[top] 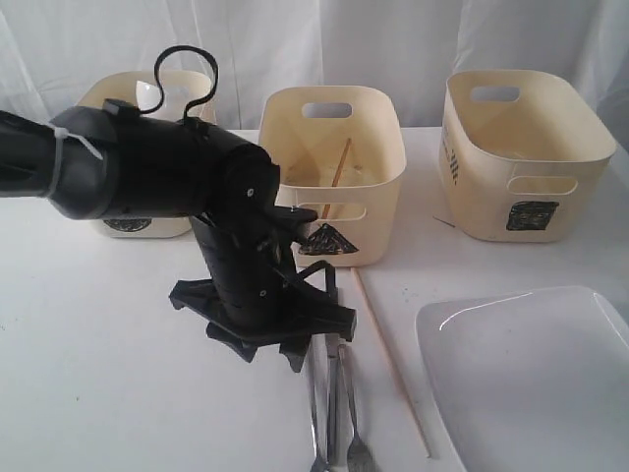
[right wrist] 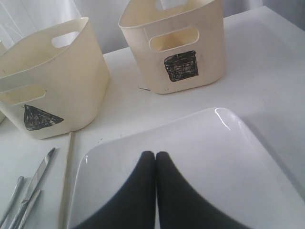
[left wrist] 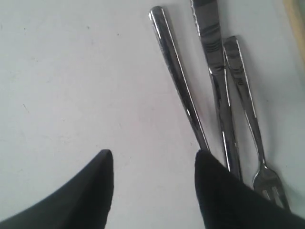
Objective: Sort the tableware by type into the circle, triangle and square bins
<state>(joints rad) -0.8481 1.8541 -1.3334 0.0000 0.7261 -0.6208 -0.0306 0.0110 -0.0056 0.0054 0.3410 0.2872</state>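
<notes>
Three pieces of steel cutlery (left wrist: 217, 71) lie side by side on the white table: a plain handle (left wrist: 178, 76), a knife and a fork (left wrist: 248, 109). My left gripper (left wrist: 153, 160) is open over bare table just beside them, one finger (left wrist: 214, 191) overlapping the plain handle's end. In the exterior view the left gripper (top: 267, 352) hangs left of the cutlery (top: 334, 403). My right gripper (right wrist: 156, 155) is shut on nothing above the large white plate (right wrist: 214, 157). One wooden chopstick (top: 393, 364) lies on the table; another (top: 341, 162) leans in the triangle bin (top: 334, 221). Steel bowls and mugs are out of view.
The circle bin (top: 108, 93) stands at the back left, mostly hidden behind my left arm, with something white (top: 152, 93) showing inside. The square bin (top: 521, 147) stands at the back right. The plate (top: 531, 383) fills the front right corner.
</notes>
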